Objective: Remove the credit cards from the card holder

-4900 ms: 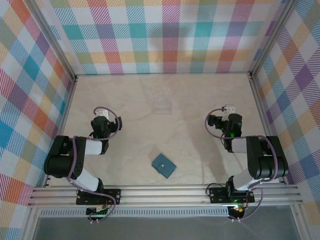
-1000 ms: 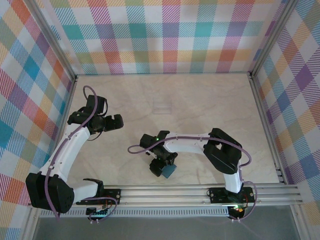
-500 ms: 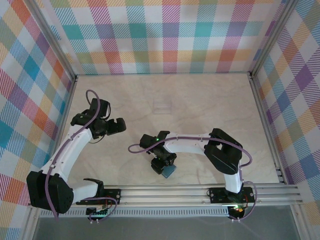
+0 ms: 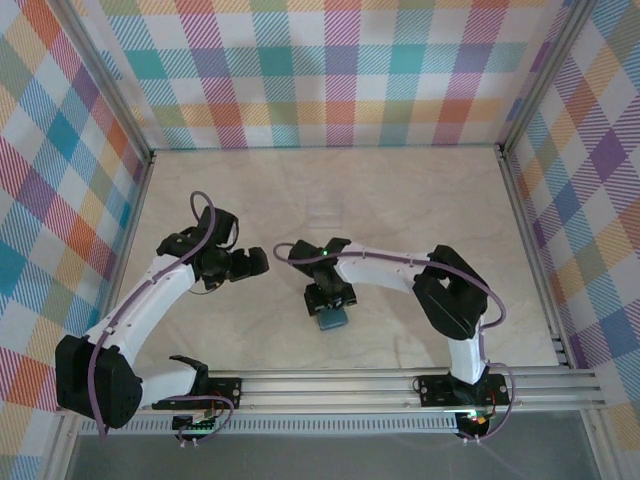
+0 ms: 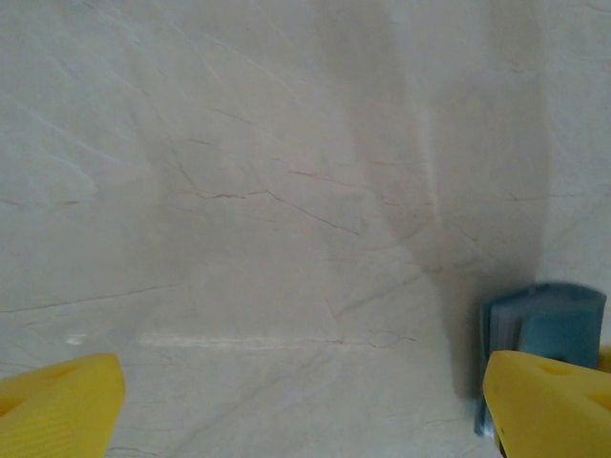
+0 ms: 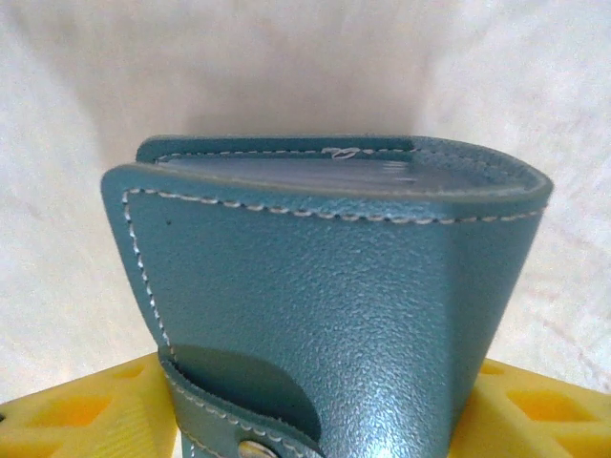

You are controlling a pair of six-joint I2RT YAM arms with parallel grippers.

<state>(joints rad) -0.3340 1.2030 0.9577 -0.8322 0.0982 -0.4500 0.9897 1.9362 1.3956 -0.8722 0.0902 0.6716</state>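
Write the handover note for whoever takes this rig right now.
Left hand: open, empty, to the left of the holder and apart from it.
Right hand: shut on the teal leather bifold card holder, a finger on each side, near the front middle of the beige marbled table.
Done: holder gripped.
Left: snap tab still fastened and no credit cards out. Open the holder, pull the cards.

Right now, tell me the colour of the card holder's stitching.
White, against the teal card holder; clearest in the right wrist view.
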